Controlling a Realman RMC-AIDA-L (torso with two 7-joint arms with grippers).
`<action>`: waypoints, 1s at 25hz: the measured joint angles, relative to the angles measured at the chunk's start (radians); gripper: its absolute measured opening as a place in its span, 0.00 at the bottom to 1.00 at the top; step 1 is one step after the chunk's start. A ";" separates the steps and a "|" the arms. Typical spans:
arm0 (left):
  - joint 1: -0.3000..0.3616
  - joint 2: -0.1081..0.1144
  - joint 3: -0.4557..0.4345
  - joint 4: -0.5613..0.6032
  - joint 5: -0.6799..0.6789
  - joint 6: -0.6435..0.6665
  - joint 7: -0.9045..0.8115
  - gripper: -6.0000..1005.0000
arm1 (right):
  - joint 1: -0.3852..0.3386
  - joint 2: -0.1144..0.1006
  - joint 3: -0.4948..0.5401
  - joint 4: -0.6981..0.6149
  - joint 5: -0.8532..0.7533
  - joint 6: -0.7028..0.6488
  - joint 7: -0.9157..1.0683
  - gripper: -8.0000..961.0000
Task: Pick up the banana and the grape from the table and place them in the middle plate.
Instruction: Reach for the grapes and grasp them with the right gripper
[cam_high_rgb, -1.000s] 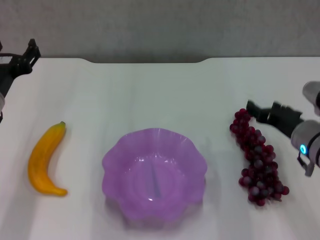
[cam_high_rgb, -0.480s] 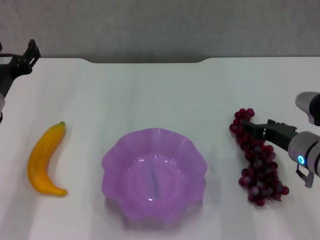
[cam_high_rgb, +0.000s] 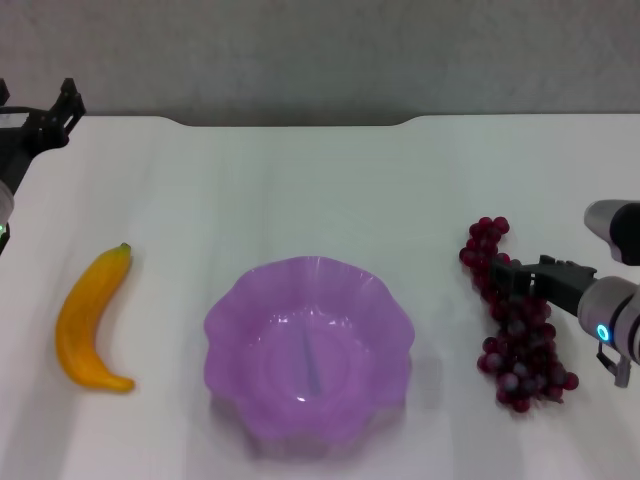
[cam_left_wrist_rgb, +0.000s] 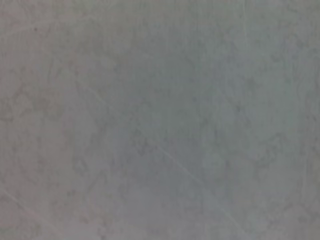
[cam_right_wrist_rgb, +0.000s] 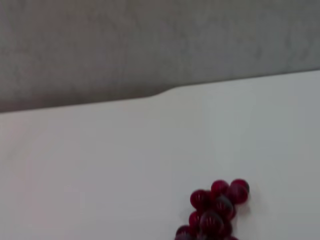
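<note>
The yellow banana (cam_high_rgb: 85, 320) lies on the white table (cam_high_rgb: 320, 190) at the left. The purple scalloped plate (cam_high_rgb: 225, 310) sits empty at the front centre. The dark red grape bunch (cam_high_rgb: 520, 340) lies at the right; its far end also shows in the right wrist view (cam_right_wrist_rgb: 216, 210). My right gripper (cam_high_rgb: 508, 275) is open and low over the far part of the bunch, its black fingers lying across the grapes. My left gripper (cam_high_rgb: 62, 108) is open and empty at the table's far left corner, well away from the banana.
The table's far edge has a notch (cam_high_rgb: 290, 122) with a grey wall behind it. The left wrist view shows only a plain grey surface. Bare tabletop lies between the plate and each fruit.
My right gripper has moved toward me and down, from beside the bunch's far tip to over the grapes. The left arm, banana and plate have not moved.
</note>
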 joint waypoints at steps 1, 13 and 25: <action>0.000 0.000 0.001 0.000 0.000 0.000 -0.001 0.83 | 0.003 0.001 -0.003 0.011 0.001 -0.001 0.000 0.80; -0.004 -0.003 0.006 0.006 -0.001 0.002 -0.004 0.83 | 0.071 0.003 -0.020 0.125 0.013 -0.034 0.003 0.79; -0.022 -0.003 0.016 0.007 -0.002 0.002 -0.005 0.83 | 0.136 0.009 -0.057 0.202 0.017 -0.065 0.014 0.79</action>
